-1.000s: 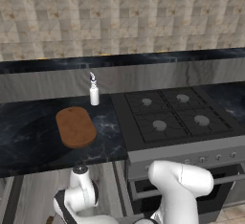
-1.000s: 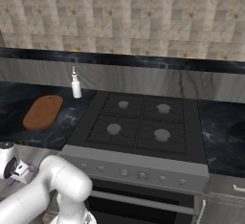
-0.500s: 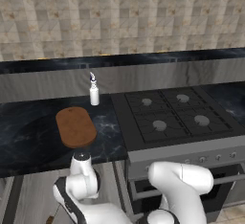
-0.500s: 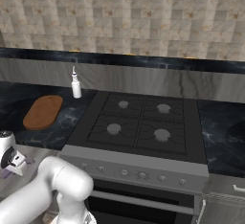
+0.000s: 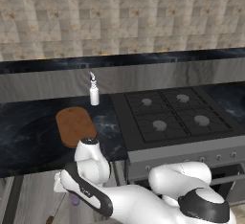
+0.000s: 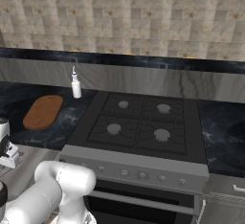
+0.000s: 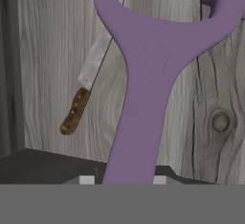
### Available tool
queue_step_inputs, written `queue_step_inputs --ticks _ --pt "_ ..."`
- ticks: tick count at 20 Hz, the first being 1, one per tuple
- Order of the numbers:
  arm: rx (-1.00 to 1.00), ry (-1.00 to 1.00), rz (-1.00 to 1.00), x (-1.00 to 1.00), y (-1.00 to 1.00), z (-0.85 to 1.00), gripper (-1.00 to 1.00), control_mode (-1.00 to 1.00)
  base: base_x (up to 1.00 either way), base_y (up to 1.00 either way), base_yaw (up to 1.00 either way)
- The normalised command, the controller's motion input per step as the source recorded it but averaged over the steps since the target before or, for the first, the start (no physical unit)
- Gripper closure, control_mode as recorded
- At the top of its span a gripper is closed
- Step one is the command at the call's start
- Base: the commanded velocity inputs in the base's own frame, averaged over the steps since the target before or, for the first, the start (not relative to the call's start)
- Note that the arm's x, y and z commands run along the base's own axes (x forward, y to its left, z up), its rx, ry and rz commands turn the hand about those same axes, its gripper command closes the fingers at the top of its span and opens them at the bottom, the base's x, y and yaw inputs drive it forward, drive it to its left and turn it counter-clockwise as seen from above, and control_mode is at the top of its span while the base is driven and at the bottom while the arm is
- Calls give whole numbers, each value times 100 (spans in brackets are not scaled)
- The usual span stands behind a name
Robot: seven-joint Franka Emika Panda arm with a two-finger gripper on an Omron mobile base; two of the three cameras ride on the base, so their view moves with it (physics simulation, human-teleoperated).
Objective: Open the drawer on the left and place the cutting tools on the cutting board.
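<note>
A: Counter [image 5: 28, 137] first. Where does it stand to the pincer?

B: Above and beyond it. The hob [image 5: 174, 115] lies to the pincer's right on that counter; the board [image 5: 75, 125] lies flat just beyond the wrist, and a white bottle [image 5: 94, 94] stands upright past the board's far end.

A: Drawer?

B: Drawer [image 7: 52, 50] is open. Its pale wood-grain floor lies straight ahead of the pincer in the hand view.

A: Pincer state?

B: Pincer [image 7: 129, 177] is narrowed to a small gap. The peeler [image 7: 143, 74] stem runs down between the two tips, its forked head at the far end pointing away. It appears gripped; contact at the pads itself is hidden at the frame's lower edge.

A: Is the peeler clear of the drawer floor?

B: Cannot tell from this angle.

A: Knife?

B: Knife [image 7: 83, 91] lies on the drawer floor beyond the pincer, to its left in the hand view, tilted, brown handle nearer, blade farther. It is apart from the tips; its blade tip passes behind the peeler's fork.
</note>
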Motion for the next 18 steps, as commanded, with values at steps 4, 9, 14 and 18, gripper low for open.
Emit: queue_step_inputs --ticks 4,9,14,18 --pt "3 -4 34 -56 -14 44 100 -100 0 0 0" --pt "0 0 25 0 -14 64 100 -100 0 0 0" --pt "2 -6 9 37 -18 80 100 -100 0 0 0" --pt "5 -10 1 66 -2 67 100 -100 0 0 0"
